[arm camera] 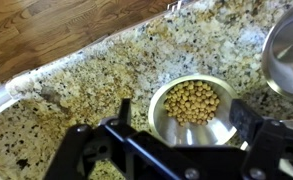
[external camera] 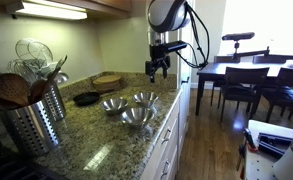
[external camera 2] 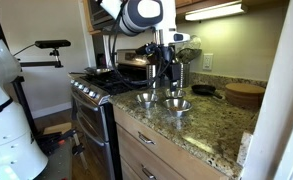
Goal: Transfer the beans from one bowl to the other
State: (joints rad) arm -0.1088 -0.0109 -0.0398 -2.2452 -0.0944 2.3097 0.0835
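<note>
No lettering, label, brand mark or number can be read in any of the views — every surface is too small or too soft to make out writing.
</note>
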